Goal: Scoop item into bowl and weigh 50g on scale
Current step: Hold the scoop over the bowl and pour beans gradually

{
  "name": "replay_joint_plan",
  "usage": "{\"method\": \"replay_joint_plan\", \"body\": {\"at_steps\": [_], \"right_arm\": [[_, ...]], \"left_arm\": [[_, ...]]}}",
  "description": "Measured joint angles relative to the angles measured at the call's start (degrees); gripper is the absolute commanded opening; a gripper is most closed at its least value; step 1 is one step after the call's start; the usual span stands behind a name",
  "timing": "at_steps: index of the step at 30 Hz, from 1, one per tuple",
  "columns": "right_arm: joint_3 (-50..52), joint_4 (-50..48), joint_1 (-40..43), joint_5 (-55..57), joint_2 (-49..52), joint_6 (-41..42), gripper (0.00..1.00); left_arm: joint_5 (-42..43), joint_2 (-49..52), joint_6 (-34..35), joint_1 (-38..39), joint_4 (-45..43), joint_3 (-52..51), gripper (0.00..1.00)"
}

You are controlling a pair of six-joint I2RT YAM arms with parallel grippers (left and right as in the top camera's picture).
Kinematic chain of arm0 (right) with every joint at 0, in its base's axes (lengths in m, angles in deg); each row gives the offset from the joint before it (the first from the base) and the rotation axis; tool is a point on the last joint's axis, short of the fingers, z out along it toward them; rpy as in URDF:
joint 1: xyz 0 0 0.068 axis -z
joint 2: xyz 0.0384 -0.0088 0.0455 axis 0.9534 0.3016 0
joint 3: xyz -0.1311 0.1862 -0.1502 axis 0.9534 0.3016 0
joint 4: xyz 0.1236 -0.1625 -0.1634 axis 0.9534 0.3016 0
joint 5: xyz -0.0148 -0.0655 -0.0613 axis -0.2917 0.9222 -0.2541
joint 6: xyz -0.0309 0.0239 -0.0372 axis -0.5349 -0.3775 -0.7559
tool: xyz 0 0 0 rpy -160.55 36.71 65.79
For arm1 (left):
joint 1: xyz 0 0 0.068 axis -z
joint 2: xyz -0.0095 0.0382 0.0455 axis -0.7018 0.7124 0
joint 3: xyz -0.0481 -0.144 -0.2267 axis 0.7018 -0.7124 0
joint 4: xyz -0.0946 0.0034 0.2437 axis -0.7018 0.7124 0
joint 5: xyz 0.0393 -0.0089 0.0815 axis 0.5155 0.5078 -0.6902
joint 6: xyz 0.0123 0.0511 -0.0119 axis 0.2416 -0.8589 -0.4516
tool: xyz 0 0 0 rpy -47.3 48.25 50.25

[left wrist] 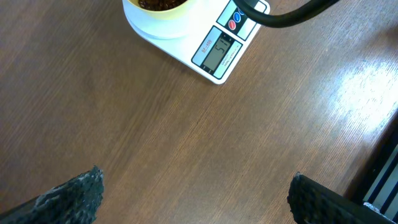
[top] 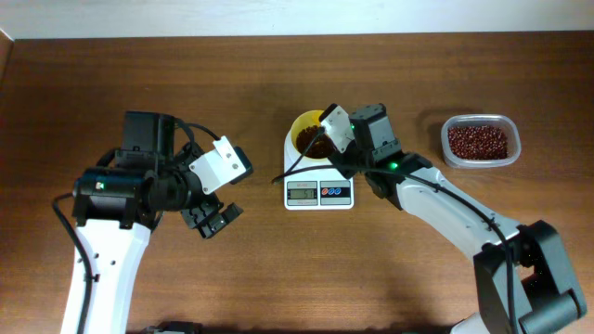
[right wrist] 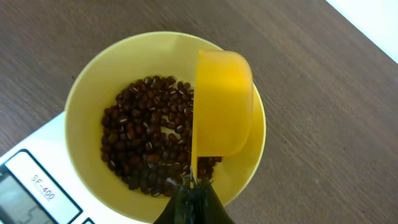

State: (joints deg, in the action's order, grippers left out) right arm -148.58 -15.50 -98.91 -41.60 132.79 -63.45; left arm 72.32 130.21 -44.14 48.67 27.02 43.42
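Observation:
A pale yellow bowl [right wrist: 87,106] stands on the white scale [top: 318,192], and dark red-brown beans [right wrist: 146,140] cover its bottom. My right gripper [right wrist: 194,186] is shut on the handle of a small yellow scoop [right wrist: 222,102], which hangs tipped on its side over the bowl's right half. From above, the right gripper's fingers sit over the bowl's right side. My left gripper [top: 213,219] rests open over bare table to the left of the scale, fingers [left wrist: 74,196] wide apart. The scale's display [left wrist: 217,52] is lit.
A clear plastic container [top: 480,140] holding more beans sits at the right of the table. A black cable [left wrist: 280,15] crosses above the scale in the left wrist view. The table's far edge runs along the top.

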Motion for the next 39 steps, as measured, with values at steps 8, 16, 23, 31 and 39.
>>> {"method": "replay_joint_plan", "body": {"at_steps": [8,16,23,31,39], "right_arm": [[0.0,-0.02,0.0,-3.08,1.25,-0.61,0.04],[-0.02,0.0,0.0,-7.17,1.25,6.71,0.04],[-0.02,0.0,0.0,-13.25,1.25,12.9,0.04],[-0.02,0.02,0.83,-13.64,1.25,15.26,0.04],[-0.24,-2.36,4.59,-11.34,1.18,16.09,0.04]], "left_arm": [[0.0,0.0,0.0,0.0,0.0,0.0,0.99],[0.0,0.0,0.0,0.0,-0.02,0.0,0.99],[0.0,0.0,0.0,0.0,-0.02,0.0,0.99],[0.0,0.0,0.0,0.0,-0.02,0.0,0.99],[0.0,0.0,0.0,0.0,0.0,0.0,0.99]]}}
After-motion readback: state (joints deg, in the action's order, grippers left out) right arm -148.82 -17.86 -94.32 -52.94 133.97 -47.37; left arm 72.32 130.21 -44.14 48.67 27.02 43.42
